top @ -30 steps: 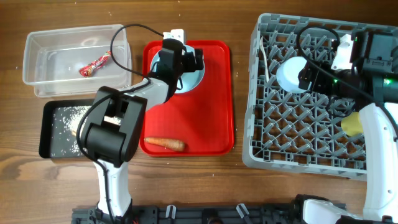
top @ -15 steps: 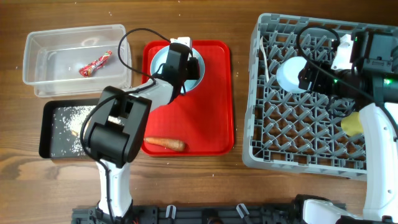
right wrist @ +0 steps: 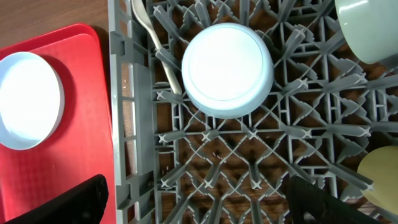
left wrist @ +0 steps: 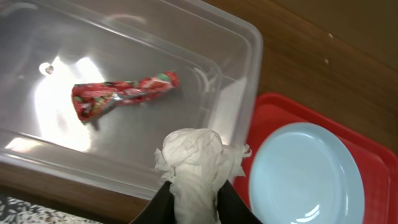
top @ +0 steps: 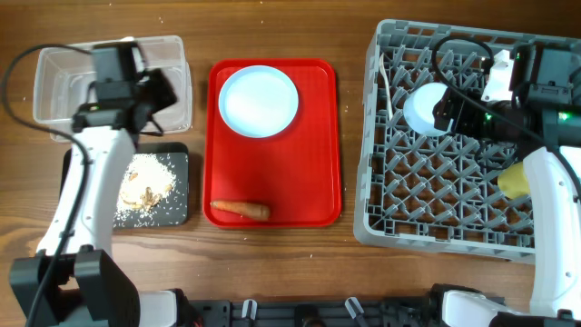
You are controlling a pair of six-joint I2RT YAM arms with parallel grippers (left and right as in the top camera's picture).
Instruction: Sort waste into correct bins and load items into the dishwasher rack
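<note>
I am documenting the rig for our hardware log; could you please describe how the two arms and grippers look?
Both the left arm and right arm have white links and black joint housings. Thin black cables loop beside each wrist. A small green light glows on the right arm. The left gripper and right gripper have plain black fingers.
</note>
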